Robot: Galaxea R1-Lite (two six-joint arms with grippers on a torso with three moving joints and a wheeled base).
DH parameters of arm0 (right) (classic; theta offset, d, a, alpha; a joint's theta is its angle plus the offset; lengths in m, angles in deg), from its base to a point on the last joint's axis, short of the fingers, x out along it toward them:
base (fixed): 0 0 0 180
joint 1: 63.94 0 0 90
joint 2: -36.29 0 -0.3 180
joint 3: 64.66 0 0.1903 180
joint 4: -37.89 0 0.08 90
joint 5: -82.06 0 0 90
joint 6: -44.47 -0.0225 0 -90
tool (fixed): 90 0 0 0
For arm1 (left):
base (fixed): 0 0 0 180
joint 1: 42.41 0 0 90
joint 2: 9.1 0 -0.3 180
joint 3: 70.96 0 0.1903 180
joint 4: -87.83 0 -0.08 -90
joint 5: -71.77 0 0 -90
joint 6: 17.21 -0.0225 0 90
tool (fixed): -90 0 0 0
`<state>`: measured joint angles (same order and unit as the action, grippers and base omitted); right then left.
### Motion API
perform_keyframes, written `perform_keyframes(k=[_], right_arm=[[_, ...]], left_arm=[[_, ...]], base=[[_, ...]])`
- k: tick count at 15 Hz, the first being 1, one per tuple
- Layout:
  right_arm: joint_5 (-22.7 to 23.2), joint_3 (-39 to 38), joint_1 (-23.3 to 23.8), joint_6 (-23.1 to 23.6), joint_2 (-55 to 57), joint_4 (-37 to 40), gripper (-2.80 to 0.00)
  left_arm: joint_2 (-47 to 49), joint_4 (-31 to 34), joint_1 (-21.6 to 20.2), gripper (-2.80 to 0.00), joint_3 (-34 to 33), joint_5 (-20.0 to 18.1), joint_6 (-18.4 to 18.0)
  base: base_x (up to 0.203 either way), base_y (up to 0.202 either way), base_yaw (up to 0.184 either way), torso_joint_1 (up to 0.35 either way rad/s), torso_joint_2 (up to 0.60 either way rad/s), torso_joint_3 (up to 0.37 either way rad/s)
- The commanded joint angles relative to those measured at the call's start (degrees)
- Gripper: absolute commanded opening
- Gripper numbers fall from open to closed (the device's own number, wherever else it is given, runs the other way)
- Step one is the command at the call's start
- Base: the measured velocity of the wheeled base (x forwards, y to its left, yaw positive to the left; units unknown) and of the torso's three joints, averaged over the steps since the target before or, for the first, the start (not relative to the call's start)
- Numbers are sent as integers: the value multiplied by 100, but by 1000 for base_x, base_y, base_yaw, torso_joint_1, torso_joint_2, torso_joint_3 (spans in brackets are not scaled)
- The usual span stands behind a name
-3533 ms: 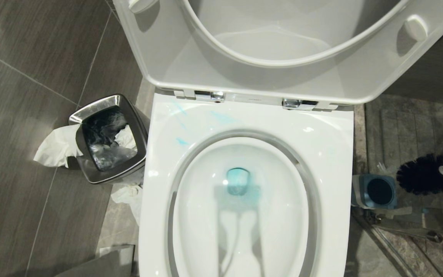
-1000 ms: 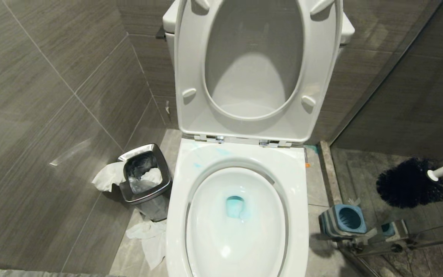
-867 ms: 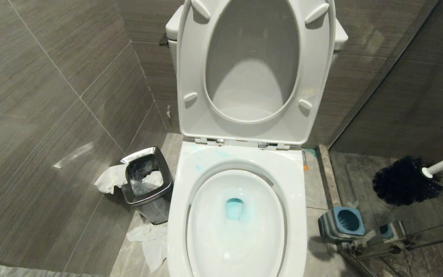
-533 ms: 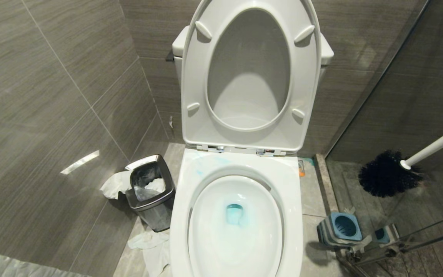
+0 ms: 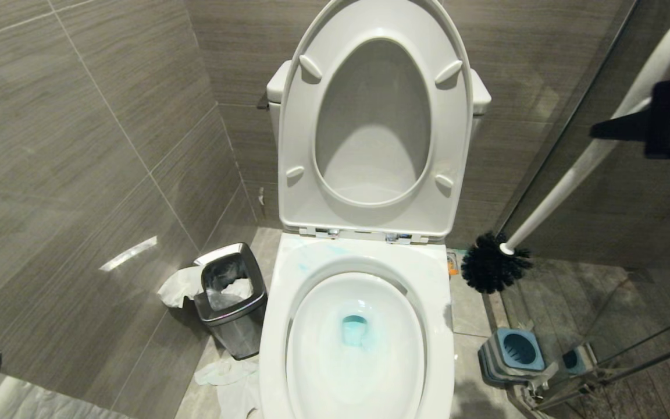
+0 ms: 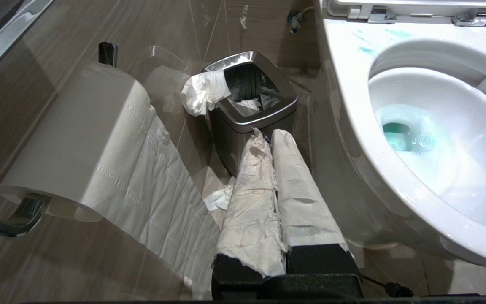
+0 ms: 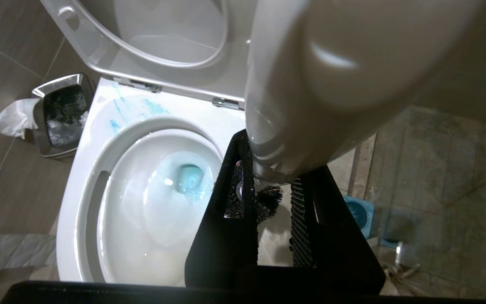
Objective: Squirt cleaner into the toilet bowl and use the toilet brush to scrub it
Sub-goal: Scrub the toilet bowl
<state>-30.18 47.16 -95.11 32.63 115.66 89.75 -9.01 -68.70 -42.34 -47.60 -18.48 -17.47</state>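
Observation:
The white toilet bowl (image 5: 323, 355) stands open, seat and lid (image 5: 376, 215) raised. Cleaner shows as blue smears (image 5: 303, 267) on the back left of the rim and as pale blue water (image 5: 355, 329) in the drain. My right gripper (image 5: 631, 119) is at the upper right, shut on the white handle (image 5: 567, 180) of the toilet brush. The brush's black bristle head (image 5: 493, 262) hangs just right of the rim's back corner. Its blue-and-grey holder (image 5: 512, 352) sits on the floor below. My left gripper (image 6: 270, 135), paper-wrapped, is shut and empty, low beside the bowl.
A square steel bin (image 5: 231, 297) stuffed with tissue stands left of the toilet, with more tissue (image 5: 230, 375) on the floor. A toilet roll (image 6: 82, 139) hangs on the left wall. A glass partition with a metal frame (image 5: 631, 361) closes off the right.
The head view has lifted and pulled back. The brush has swung left from over the shower floor to beside the rim. My right gripper has come into the head view.

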Motion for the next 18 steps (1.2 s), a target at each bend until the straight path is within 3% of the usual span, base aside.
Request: perform_keyframes(k=[1,8,12,18], right_arm=[[-545,59,-637,-105,948,-320,-280],[-737,468,-1930,-447,1869,-485,-280],[-1089,439,-1998,-459,1998,-486,-280],[-1088,230,-1998,-705,2039,-476,-280]], left_arm=[[-1,-1,1,-280,0,-1,-1],[-1,-1,0,-280,0,-1,-1],[-1,-1,1,-280,0,-1,-1],[-1,-1,-7,-280,0,-1,-1]], base=[[0,0,0,0,0,0],[0,0,0,0,0,0],[0,0,0,0,0,0],[0,0,0,0,0,0]])
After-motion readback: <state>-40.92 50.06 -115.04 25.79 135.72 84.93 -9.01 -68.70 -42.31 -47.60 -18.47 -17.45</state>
